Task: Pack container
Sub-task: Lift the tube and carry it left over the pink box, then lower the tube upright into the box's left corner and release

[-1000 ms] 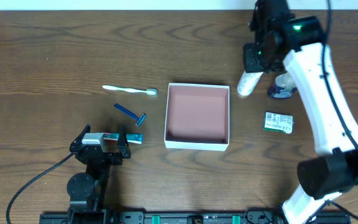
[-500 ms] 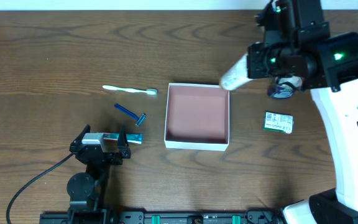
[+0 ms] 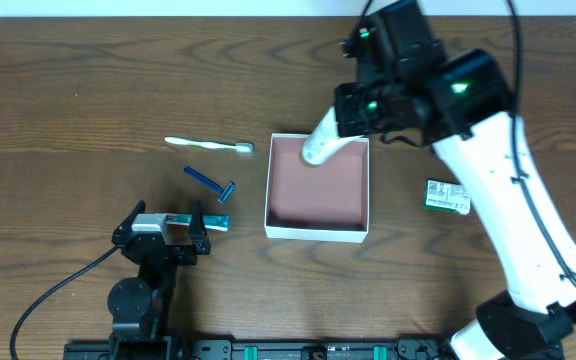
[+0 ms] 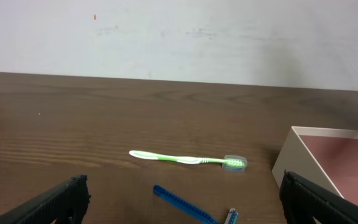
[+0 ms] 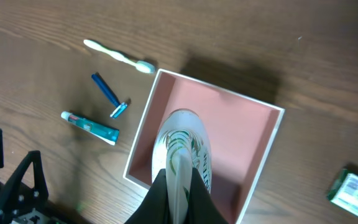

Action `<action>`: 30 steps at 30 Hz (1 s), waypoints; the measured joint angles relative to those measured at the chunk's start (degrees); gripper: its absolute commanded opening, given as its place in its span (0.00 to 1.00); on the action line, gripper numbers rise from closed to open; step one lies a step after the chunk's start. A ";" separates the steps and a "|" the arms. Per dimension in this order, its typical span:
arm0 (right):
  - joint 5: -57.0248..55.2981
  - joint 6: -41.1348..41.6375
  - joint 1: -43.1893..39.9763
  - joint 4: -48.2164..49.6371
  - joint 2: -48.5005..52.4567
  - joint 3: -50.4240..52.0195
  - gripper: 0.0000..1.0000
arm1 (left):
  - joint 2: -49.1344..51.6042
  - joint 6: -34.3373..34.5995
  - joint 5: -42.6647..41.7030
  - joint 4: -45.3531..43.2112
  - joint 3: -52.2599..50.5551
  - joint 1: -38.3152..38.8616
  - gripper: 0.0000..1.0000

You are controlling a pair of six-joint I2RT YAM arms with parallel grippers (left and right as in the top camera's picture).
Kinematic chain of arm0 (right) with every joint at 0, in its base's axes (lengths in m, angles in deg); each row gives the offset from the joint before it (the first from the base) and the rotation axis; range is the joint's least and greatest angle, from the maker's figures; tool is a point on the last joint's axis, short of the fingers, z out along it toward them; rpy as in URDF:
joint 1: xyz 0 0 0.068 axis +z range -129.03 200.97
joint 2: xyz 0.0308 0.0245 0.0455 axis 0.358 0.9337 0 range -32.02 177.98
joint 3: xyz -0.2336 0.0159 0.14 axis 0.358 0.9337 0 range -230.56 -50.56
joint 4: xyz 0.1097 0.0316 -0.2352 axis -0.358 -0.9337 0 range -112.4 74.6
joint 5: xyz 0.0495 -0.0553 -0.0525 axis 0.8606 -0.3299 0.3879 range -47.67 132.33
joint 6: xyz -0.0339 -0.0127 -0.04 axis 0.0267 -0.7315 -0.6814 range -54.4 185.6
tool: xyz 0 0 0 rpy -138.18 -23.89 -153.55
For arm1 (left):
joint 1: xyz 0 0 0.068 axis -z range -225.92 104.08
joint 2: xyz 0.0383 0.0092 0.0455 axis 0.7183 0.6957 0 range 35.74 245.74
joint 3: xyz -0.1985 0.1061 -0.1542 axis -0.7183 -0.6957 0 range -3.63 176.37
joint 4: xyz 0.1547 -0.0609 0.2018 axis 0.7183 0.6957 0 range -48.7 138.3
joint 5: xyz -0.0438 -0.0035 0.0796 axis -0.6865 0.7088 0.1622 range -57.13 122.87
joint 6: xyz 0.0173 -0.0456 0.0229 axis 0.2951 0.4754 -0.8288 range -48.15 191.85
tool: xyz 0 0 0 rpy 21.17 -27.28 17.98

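Dark wood-grain table (image 3: 68, 80); plain white wall (image 4: 179, 31) behind.

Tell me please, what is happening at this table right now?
The right gripper is shut on a white tube with green print and holds it over the container, whose visible floor is bare. The left gripper stands open, holding nothing. A toothbrush, a razor and a toothpaste lie left of the container, and a small packet lies to its right.

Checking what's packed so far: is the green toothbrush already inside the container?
No, the toothbrush lies flat on the wood outside the container, off to its left in the overhead view.
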 measured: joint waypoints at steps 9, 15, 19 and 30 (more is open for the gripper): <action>-4.35 3.43 4.81 3.61 7.21 0.00 0.01 | 0.00 0.02 0.00 0.00 0.00 0.00 0.98; -7.85 4.94 6.38 6.64 12.37 0.00 0.01 | 0.00 0.02 0.00 0.00 0.00 0.00 0.98; -8.61 5.42 6.84 8.79 15.45 0.00 0.01 | 0.00 0.02 0.00 -0.02 0.00 0.00 0.98; -10.69 7.69 6.86 11.76 18.32 0.00 0.01 | 0.00 0.02 0.00 0.00 0.00 0.00 0.98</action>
